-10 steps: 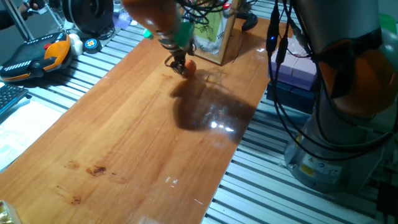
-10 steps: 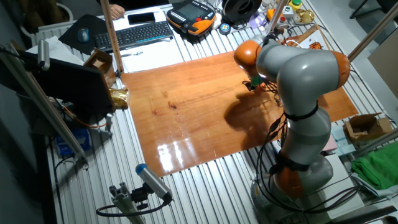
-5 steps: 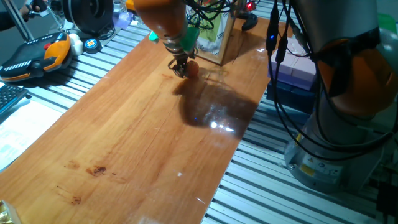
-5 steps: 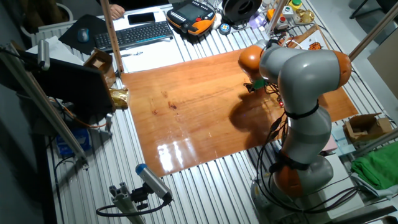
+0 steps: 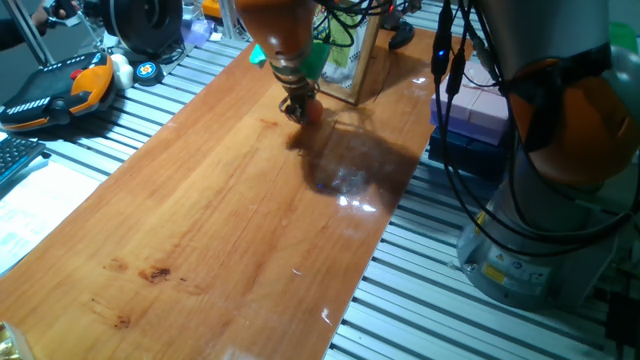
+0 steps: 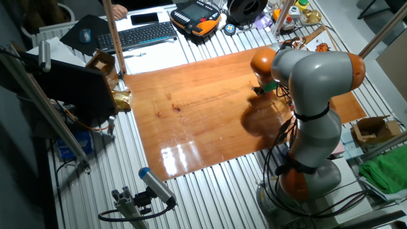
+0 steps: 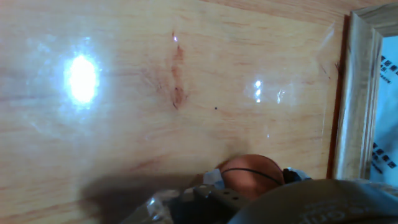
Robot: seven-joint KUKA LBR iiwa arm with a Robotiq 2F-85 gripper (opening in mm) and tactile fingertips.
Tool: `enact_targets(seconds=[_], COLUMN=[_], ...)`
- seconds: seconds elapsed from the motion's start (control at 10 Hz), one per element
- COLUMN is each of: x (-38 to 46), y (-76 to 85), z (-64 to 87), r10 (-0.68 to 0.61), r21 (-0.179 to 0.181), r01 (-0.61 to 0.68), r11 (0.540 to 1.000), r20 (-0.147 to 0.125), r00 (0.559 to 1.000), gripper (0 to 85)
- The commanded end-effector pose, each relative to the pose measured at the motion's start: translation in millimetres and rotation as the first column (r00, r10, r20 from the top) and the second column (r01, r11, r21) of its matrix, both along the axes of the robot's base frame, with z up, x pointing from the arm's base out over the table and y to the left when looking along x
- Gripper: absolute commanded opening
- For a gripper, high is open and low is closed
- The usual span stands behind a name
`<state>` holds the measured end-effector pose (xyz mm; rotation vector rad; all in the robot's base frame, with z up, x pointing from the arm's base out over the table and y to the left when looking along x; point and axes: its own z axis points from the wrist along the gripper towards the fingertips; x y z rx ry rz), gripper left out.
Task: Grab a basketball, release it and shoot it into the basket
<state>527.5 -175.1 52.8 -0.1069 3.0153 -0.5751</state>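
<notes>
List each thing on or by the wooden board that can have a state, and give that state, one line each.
basketball: between the gripper fingers, low over the wooden board, beside the frame.
gripper: closing on the basketball, pointing down at the board.
wooden-framed backboard: standing on the board, close beside the ball; its hoop is hidden in these views.
wooden board: lying flat, glossy, with lamp glare.

Robotics lab bench. Slotted aluminium profile table (image 6: 191, 172) carries a varnished wooden board (image 6: 197, 108). Grey-and-orange arm (image 6: 315, 95) bolted at lower right, cables (image 5: 450, 120) trailing off it. Upper left of the frame: orange-and-black teach pendant (image 5: 60, 90), keyboard (image 6: 143, 35), mouse (image 6: 86, 36). Camera on a stand (image 6: 152, 187) at bottom edge.
</notes>
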Motion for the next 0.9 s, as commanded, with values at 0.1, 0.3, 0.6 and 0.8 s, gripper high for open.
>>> enact_targets(seconds=[0.1,0.3,0.6,0.8], x=[-0.2,-1.2,3.7,9.2], y=[8.8,19.1,36.6,39.7], z=[20.9,39.0,80.6,115.9], r10=[-0.023,-0.049,-0.094,-0.122], r21=[0.021,0.023,0.014,0.002], r01=[0.024,0.050,0.096,0.123], r11=[0.999,0.998,0.995,0.992], r20=[-0.031,-0.053,-0.111,-0.152], r00=[0.999,0.997,0.989,0.981], gripper=[35.3,34.0,31.0,28.3])
